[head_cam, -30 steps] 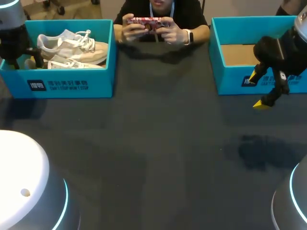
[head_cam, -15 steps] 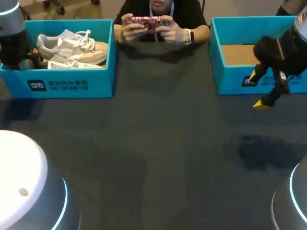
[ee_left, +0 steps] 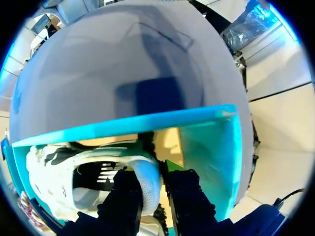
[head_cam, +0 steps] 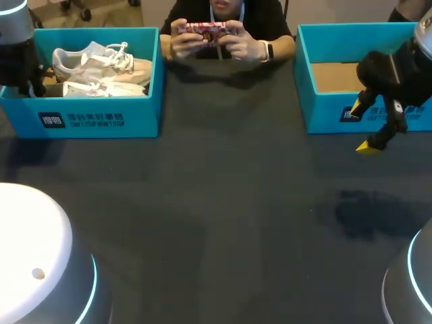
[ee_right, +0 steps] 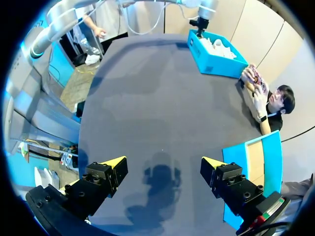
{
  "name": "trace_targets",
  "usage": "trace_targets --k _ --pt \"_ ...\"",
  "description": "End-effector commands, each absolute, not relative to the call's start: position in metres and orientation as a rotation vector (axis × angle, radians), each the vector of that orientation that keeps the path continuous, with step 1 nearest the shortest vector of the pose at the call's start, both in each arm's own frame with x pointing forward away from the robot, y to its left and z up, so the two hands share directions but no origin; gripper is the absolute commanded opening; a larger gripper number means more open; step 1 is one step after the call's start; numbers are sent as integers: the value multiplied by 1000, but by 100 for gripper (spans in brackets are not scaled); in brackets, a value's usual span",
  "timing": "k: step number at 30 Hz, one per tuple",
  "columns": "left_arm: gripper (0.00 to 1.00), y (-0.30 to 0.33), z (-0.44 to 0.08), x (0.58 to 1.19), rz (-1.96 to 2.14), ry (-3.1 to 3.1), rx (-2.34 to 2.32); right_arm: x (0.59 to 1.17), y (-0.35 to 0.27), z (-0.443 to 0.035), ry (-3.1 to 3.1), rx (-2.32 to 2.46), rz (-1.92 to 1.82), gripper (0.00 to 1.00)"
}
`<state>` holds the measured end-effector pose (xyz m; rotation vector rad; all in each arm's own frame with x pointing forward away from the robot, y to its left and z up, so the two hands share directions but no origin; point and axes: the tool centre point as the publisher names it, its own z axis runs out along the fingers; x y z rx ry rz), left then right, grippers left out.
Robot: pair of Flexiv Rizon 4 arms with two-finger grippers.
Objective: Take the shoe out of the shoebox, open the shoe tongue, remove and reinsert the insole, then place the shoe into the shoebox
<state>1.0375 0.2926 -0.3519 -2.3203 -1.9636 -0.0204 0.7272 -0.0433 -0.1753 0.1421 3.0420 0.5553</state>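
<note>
Since the left tool [ee_left: 150,172] is clenched on the heel of a pale shoe [ee_left: 93,169], the hold looks sound; shoe sits inside the left shoebox [head_cam: 94,118], far left end of the desk [head_cam: 223,202]. Handling, judged: heel is probably the stiffest part, good to pinch; mesh upper soft, would collapse; shoe likely light; lift straight up to clear the box wall. Right tool [ee_right: 162,167] released, fingers wide, nothing between; it hangs over bare desk just beside the right shoebox [head_cam: 324,108]. Dark print and a logo on the left shoebox's front wall; not transcribed.
</note>
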Motion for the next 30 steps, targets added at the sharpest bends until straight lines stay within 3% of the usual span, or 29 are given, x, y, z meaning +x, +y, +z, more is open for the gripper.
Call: trace_targets --k 1,30 --pt "0 289 -334 1041 -13 -1949 -2305 728 -43 -176 3044 142 553 100" --pt "0 305 -199 1061 82 -2000 -2201 728 -43 -176 3044 142 553 100"
